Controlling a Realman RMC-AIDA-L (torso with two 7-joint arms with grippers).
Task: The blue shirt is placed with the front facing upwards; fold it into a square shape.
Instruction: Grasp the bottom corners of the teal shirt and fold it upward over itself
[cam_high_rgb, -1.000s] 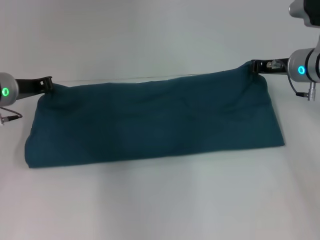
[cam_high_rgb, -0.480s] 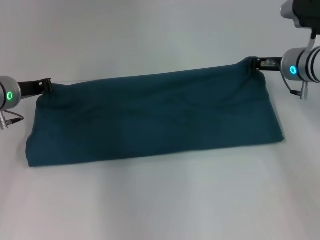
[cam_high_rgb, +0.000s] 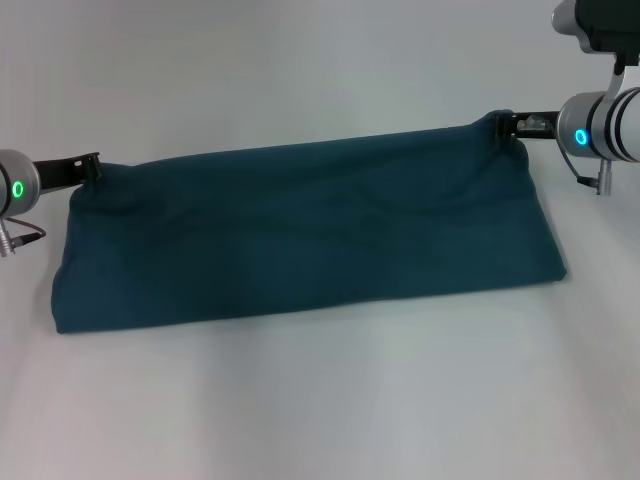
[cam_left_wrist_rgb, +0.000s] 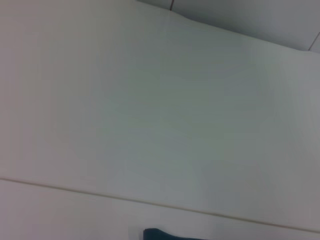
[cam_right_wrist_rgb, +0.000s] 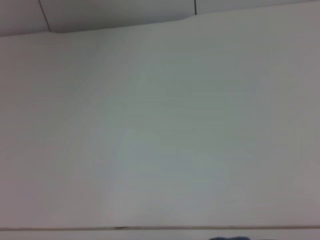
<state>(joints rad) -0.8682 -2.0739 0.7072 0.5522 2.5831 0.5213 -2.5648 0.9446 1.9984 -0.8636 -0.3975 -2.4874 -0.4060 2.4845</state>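
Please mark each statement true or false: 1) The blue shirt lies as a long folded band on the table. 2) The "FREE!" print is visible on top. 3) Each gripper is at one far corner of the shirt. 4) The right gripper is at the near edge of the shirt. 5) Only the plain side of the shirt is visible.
1) True. The blue shirt lies as a long band across the table.
2) False. No print shows, only plain blue cloth.
3) True. The left gripper is at the far left corner, the right gripper at the far right corner.
4) False. It is at the far edge.
5) True.
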